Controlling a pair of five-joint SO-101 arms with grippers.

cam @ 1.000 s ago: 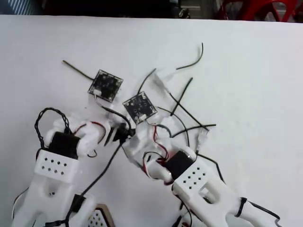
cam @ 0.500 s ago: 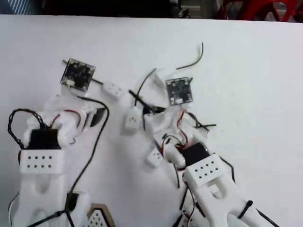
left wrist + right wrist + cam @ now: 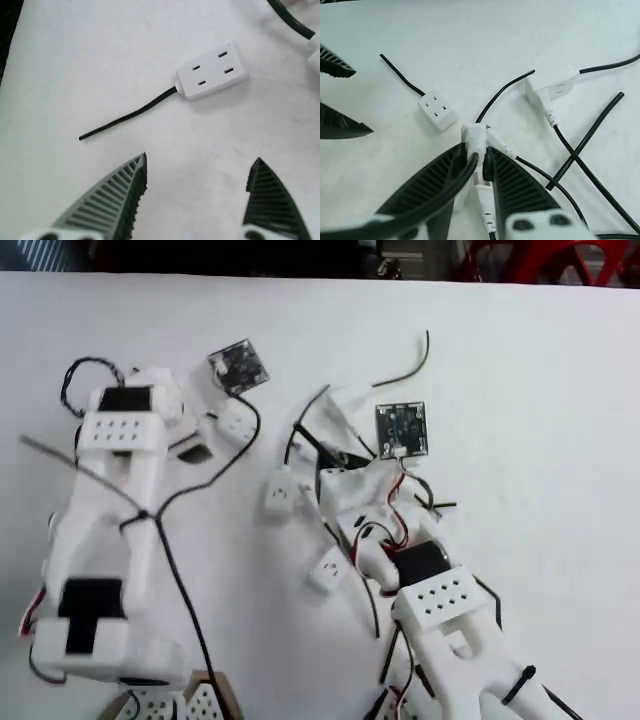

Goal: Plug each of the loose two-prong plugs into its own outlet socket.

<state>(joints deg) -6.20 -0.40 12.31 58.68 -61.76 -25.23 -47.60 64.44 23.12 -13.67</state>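
One socket (image 3: 212,70) before splayed left pincer (image 3: 200,157), plug (image 3: 474,136) in right pincer (image 3: 476,152)

Two arms (image 3: 110,540) (image 3: 450,630) are being counted here, fwiw. Four white blocks (image 3: 235,423) (image 3: 281,490) (image 3: 328,568) (image 3: 474,140) are being shown, socket or plug not being told apart. Black cords (image 3: 405,370) are being left uncounted, too tangled.

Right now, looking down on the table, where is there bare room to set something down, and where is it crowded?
Bare: the table right of the black cords, and the strip along its back edge. Crowded: the middle, where white plugs, cords and the right gripper bunch near the outlet socket.
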